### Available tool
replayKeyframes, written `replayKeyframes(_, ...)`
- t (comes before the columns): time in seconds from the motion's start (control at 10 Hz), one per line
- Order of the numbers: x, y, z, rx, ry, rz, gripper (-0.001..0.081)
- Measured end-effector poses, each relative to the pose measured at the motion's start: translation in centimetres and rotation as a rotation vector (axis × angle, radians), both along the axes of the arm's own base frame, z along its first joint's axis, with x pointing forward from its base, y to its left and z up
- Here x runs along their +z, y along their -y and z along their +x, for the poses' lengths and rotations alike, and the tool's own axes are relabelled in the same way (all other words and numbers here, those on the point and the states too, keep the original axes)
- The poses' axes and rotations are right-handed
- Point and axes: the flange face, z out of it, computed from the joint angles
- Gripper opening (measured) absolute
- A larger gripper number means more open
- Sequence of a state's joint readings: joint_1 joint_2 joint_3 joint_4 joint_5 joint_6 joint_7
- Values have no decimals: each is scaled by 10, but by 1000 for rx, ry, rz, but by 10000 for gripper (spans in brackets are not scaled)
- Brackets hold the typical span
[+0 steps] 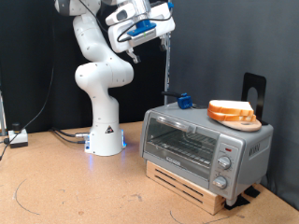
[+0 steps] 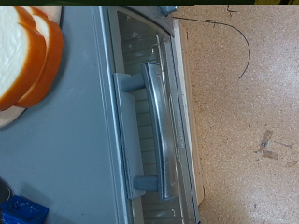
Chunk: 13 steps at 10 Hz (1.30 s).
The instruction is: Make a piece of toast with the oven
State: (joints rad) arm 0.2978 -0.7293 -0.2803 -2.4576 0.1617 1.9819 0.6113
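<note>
One oven (image 1: 206, 143), door shut w/ its bar handle (image 2: 159, 131) across the glass, nothing visible inside but the wire rack. Two near-identical slices sit stacked on the oven's top toward the exterior view's right, incl. the piece of toast (image 1: 233, 112); a small blue object (image 1: 184, 100) sits nearer the left. Gripper (image 1: 131, 51) hangs high above, well apart from bread & oven, holding nothing visible; it's open.

The gripper (image 1: 166, 33) hangs high above the oven (image 1: 206, 145), holding nothing. The oven door is closed. Two bread slices (image 1: 234, 113) lie on its top.
</note>
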Motion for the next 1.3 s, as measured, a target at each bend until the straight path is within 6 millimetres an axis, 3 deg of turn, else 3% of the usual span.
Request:
replayKeyframes(0.1, -1, 1, -2, -32, -31, 7, 807)
replayKeyframes(0.5, -25, 17, -10, 367, -69, 138, 807)
replayKeyframes(0.9, -62, 30, 10, 165, -174, 126, 807)
replayKeyframes(1.3, -83, 29, 11, 156, -217, 111, 807)
